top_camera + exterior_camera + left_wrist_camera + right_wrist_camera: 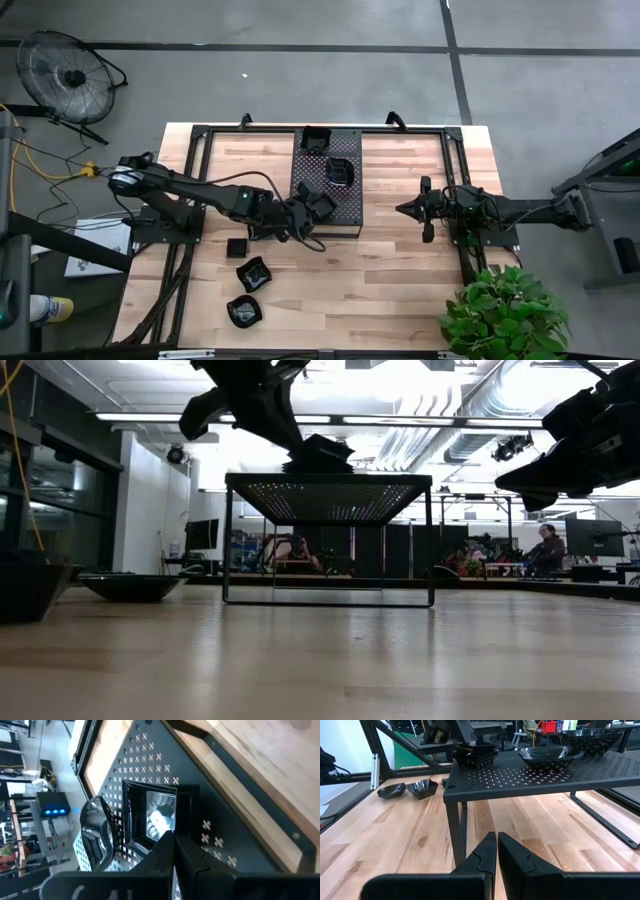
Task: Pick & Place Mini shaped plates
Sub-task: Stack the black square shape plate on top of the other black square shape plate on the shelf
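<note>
The left pincer, closed on a square plate at frame centre, holds it over the perforated tray edge. A careless release could tip it onto the tabletop, where three plates wait lower left; the right pincer idles closed, centre right

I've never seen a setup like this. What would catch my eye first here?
Probably the raised black perforated metal tray at the back middle of the wooden table, with small glossy black dishes on it. The left arm's tool reaches over the tray's near left corner, gripping a square black dish. Three more small black dishes lie on the wood in front, and the right arm's tool waits shut to the tray's right.
</note>
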Robot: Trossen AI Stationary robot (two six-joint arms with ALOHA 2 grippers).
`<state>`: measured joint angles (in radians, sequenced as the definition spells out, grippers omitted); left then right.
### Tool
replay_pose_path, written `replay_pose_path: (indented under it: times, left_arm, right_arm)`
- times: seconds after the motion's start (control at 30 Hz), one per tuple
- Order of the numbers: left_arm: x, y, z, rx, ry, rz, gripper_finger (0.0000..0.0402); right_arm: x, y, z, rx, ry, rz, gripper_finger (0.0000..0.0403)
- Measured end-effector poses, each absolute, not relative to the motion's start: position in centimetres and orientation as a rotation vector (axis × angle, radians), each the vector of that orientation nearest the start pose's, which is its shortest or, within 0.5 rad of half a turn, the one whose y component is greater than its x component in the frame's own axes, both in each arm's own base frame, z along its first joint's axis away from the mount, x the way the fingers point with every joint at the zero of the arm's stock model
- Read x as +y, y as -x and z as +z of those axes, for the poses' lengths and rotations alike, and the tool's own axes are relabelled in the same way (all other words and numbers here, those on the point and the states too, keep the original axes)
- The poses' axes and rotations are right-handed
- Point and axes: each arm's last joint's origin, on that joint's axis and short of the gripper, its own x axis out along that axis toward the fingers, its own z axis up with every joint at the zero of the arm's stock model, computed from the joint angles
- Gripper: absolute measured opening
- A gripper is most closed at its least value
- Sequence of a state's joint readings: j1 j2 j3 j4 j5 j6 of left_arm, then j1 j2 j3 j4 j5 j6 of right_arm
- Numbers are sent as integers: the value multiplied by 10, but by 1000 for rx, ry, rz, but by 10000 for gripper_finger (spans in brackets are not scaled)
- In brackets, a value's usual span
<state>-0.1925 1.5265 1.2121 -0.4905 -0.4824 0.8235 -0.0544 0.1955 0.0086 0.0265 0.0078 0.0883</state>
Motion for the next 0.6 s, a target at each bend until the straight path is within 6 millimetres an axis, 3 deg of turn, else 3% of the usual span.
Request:
replay_pose_path:
  times: [0.6]
  left_arm:
    - [-49,-321,277,880,-1037,-66,0]
  right_arm:
    - [-6,-108,153,158,-92,-69,12]
